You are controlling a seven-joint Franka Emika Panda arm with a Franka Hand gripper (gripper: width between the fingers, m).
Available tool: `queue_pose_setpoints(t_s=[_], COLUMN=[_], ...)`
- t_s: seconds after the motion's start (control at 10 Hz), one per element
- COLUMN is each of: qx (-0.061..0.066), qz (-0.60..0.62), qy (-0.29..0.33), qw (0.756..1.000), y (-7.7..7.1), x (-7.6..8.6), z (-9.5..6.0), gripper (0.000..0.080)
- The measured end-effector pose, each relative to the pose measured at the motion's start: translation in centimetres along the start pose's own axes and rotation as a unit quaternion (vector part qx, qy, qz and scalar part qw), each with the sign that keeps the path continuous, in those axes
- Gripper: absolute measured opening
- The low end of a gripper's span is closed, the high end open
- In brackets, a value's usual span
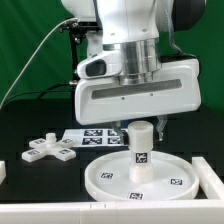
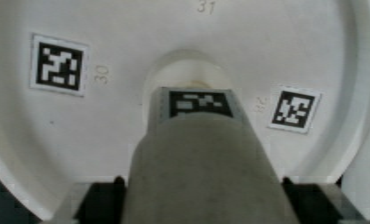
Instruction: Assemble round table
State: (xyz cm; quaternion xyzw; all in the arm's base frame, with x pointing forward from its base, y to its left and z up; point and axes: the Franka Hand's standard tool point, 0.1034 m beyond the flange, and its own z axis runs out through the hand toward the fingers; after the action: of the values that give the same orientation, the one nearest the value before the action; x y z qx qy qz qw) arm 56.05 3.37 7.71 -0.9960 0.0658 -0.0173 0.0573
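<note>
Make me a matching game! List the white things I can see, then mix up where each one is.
Things:
1. large round white plastic disc
2. short thick white plastic cylinder
3. small white plastic cross-shaped piece
4. flat white marker board

Places:
A. lying on the black table, to the exterior view's left of the disc
B. flat on the table behind the disc, covered with tags
C. standing upright on the disc's middle
D. flat on the table, underneath the cylinder

Pairs: 1-D, 2-C, 3-A, 4-B.
</note>
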Motion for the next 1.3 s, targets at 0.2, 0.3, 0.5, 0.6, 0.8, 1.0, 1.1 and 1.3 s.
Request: queue_pose_setpoints(t_s=[0.2,0.3,0.5,0.6,0.8,1.0,1.1,1.3], qx=[0.000,0.001,0.013,0.023,0.046,0.050,0.050,0.043], qz=[0.105,0.181,0.343,0.409,0.509,0.531,0.520,0.417], qy=[0.008,0.017,0.029,0.026,0.019,0.016,0.017,-0.010], qw=[0.994,0.983,0.939,0.912,0.859,0.846,0.852,0.908], y=[0.13,0.13,-0.31,-0.24,-0.01,-0.14,-0.15,-0.52], x=[0.09,0.11,0.03,0.04,0.01,-0.05,-0.05,0.04], z=[0.04,0.07,0.30,0.35,0.38,0.41,0.42,-0.03], gripper=[0.0411,0.0411,0.0412,0.0412,0.0412,0.0412,0.0502,0.0635])
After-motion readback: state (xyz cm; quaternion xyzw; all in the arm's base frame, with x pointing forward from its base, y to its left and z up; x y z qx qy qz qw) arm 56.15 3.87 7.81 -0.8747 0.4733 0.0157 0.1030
